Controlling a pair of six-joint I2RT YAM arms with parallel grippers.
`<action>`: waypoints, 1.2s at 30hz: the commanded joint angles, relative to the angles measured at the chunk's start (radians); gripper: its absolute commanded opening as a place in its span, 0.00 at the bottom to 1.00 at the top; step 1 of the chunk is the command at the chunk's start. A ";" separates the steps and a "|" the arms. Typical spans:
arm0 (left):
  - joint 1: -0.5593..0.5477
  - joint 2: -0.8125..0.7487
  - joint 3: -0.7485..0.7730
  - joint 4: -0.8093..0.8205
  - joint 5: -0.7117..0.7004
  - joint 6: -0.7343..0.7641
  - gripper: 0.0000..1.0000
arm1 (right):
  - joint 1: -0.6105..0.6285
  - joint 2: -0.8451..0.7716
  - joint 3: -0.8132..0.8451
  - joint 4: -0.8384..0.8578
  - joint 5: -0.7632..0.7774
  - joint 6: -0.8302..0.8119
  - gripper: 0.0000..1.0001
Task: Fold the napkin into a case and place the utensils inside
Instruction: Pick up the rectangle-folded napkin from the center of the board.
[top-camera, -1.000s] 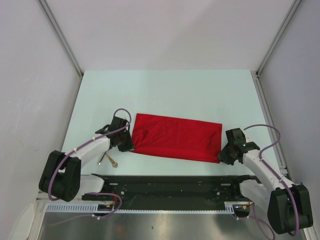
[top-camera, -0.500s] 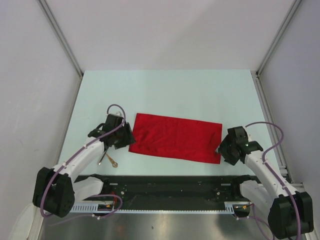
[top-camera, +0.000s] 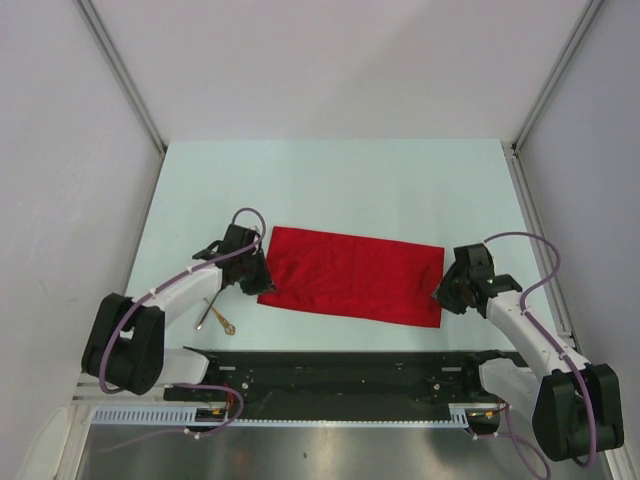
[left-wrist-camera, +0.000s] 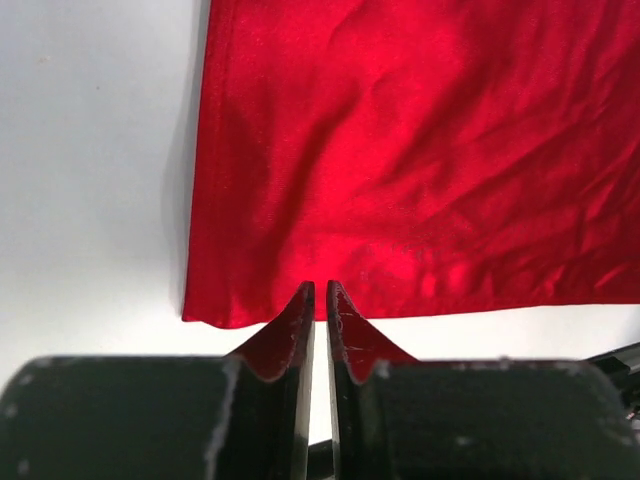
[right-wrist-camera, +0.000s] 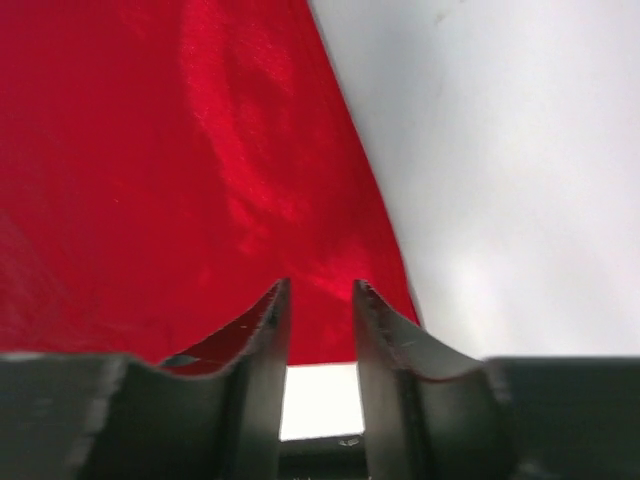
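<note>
The napkin (top-camera: 350, 278) lies flat as a red rectangle mid-table from above, with the left gripper (top-camera: 255, 278) at its left end and the right gripper (top-camera: 442, 293) at its right. The utensils (top-camera: 218, 318) sit outside it, by my left arm.

On my left wrist feed, the jaws are closed to a sliver over the near hem, holding nothing.

On my right wrist feed, the jaws stand apart over the near corner, holding nothing.

I judge this early: no case formed, nothing tucked in.
</note>
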 joint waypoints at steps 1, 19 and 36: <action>0.004 0.011 -0.046 0.050 -0.006 -0.018 0.13 | -0.012 -0.024 -0.060 0.069 -0.008 0.010 0.33; 0.039 0.201 0.314 0.162 0.118 -0.073 0.23 | -0.150 0.280 0.224 0.308 -0.068 -0.208 0.39; 0.122 0.580 0.537 0.130 0.083 -0.062 0.17 | -0.181 0.611 0.334 0.486 -0.111 -0.307 0.26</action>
